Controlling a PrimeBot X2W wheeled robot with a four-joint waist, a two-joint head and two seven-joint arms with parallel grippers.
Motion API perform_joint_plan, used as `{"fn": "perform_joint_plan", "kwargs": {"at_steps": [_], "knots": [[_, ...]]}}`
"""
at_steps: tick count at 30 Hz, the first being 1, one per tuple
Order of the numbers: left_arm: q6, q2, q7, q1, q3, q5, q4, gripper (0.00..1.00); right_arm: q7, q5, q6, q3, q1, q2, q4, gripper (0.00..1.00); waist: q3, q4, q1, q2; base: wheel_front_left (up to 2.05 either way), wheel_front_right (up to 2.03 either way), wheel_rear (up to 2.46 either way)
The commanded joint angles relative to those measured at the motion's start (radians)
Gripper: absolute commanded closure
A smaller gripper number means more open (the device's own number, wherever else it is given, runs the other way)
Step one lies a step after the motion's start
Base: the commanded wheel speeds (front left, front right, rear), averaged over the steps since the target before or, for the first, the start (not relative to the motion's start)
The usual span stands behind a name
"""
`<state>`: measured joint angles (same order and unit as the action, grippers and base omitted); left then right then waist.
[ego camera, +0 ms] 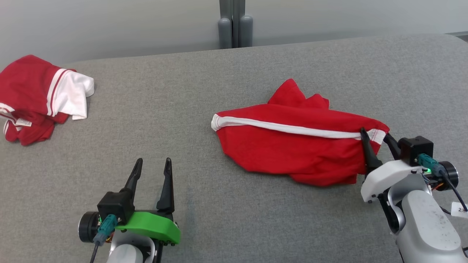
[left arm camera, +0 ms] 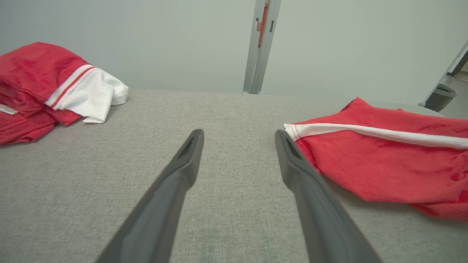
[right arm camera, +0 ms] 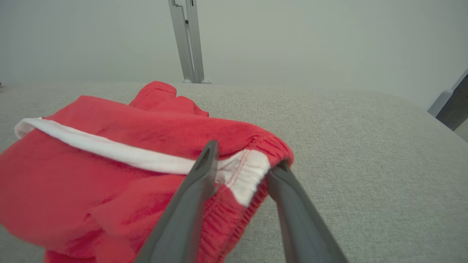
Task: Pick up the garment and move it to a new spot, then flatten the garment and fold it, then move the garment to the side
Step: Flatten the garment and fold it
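A red garment (ego camera: pixel 292 146) with a white stripe lies crumpled right of centre on the grey surface (ego camera: pixel 182 91). It looks light, soft and floppy, and its thicker waistband corner seems the surest hold. The right gripper (ego camera: pixel 373 133) straddles that corner, jaws partly apart, not clamped. The left gripper (ego camera: pixel 153 160), at lower left, is empty with jaws wide apart.

the garment (right arm camera: pixel 109 175) hides one fingertip of the right pincer (right arm camera: pixel 243 160), and the head view's edge crops the red pile (ego camera: pixel 29 91).
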<state>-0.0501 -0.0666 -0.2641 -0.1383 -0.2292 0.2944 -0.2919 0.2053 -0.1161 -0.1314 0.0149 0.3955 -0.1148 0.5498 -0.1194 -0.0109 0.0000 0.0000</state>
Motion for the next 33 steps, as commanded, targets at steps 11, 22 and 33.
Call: {"fn": "perform_joint_plan", "kwargs": {"at_steps": [11, 22, 33], "knots": [[-0.022, 0.013, 0.000, 0.038, -0.009, 0.011, 0.005, 0.00, 0.054, 0.033, 0.001, 0.077, -0.141, 0.022, -0.086, 0.00, 0.057, 0.032, 0.0000, 0.0000, 0.00, 0.00, 0.00], [-0.020, 0.015, 0.000, 0.087, -0.001, 0.014, 0.011, 0.00, 0.061, 0.069, 0.001, 0.071, -0.236, 0.063, -0.231, 0.00, 0.125, 0.028, 0.0000, 0.0000, 0.00, 0.00, 0.00], [0.000, 0.016, 0.000, 0.128, 0.033, 0.026, 0.024, 0.00, 0.061, -0.009, 0.001, 0.041, -0.284, 0.062, -0.256, 0.00, 0.150, 0.011, 0.0000, 0.0000, 0.00, 0.00, 0.00]]}}
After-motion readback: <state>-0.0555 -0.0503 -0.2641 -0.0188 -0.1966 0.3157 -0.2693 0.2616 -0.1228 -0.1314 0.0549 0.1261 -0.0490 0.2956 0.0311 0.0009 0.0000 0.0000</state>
